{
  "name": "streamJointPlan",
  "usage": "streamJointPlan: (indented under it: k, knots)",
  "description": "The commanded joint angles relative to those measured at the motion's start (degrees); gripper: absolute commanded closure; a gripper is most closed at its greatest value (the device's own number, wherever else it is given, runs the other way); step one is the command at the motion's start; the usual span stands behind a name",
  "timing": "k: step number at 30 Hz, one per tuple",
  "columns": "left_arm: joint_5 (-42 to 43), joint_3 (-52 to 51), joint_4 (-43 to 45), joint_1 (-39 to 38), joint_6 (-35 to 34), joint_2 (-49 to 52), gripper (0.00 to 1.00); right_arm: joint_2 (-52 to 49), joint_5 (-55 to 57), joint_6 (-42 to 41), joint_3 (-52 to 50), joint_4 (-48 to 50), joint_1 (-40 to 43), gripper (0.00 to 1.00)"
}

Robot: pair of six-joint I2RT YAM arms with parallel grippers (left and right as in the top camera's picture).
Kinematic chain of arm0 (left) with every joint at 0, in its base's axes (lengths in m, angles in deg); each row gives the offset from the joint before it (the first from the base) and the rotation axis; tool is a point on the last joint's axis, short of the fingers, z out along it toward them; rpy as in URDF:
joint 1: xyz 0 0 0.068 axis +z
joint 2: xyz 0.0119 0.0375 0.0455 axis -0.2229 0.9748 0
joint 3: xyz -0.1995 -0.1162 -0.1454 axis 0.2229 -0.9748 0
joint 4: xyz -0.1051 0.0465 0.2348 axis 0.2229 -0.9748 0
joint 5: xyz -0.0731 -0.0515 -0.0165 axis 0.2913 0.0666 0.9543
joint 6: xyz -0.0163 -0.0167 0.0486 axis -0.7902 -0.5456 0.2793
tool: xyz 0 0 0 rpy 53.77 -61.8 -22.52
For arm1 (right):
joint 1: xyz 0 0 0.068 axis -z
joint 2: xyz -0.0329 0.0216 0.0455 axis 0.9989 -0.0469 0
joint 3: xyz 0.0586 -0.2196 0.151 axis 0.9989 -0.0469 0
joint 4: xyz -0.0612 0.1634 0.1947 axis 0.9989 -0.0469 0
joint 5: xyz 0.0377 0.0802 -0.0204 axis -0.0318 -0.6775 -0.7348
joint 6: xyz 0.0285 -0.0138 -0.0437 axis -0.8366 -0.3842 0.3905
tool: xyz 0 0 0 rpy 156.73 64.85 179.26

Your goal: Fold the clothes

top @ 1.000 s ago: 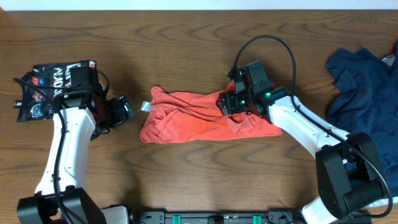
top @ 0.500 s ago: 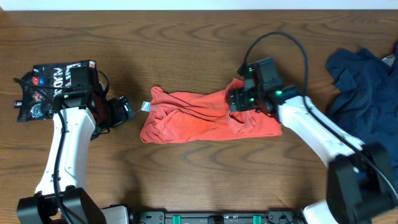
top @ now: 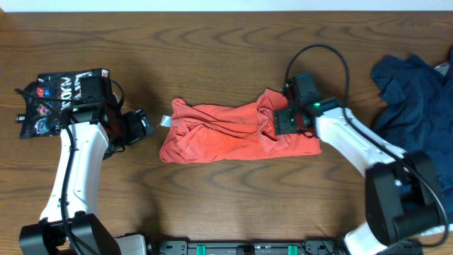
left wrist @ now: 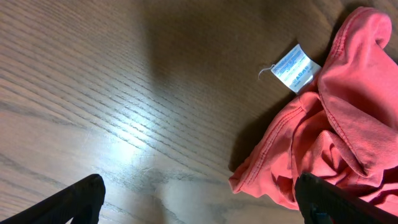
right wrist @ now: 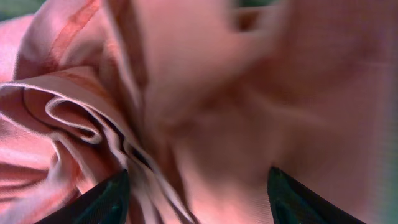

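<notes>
Gaping wide, left fingers (left wrist: 74, 200) hold nothing; right fingers (right wrist: 102, 200) straddle T-shirt (top: 219, 131), grip unclear.

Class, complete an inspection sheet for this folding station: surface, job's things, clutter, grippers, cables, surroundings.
Surface: wooden table, bare grain showing.
Job's things: orange-red T-shirt bunched mid-table, unfolded; white label at its left end.
Clutter: black snack bag far left; dark blue garment at the right edge.
Grippers: left gripper open, empty, clear of the shirt; right gripper buried in shirt folds, grip unclear.
Cables: black cable arcs above the right wrist.
Surroundings: nothing seen.
</notes>
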Motion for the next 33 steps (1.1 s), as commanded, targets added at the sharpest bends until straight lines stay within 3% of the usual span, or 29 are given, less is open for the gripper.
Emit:
streamJointPlan:
  k: [1, 7, 18, 24, 29, 33]
  knots:
    - [-0.2, -0.7, -0.2, -0.1, 0.5, 0.0, 0.01, -2.1, -10.1, 1.6, -0.2, 2.9, -2.5, 0.3]
    - [-0.2, -0.7, -0.2, -0.1, 0.5, 0.0, 0.01, -2.7, -34.5, 11.8, -0.2, 9.8, -5.8, 0.28]
    - [1.1, -1.4, -0.4, -0.1, 0.6, 0.2, 0.02, -0.4, -34.9, 7.4, 0.7, 16.2, -4.6, 0.2]
    - [1.0, -2.0, -0.4, -0.1, 0.6, 1.0, 0.02, -0.4, -33.7, 7.5, 0.7, 9.6, -5.7, 0.2]
    - [1.0, -2.0, -0.3, -0.1, 0.6, 1.3, 0.02, -0.4, -23.8, 7.4, 0.7, 4.7, -6.1, 0.22]
    - [1.0, -2.0, -0.3, -0.1, 0.6, 1.3, 0.02, -0.4, -31.1, 7.5, 0.7, 4.6, -6.2, 0.22]
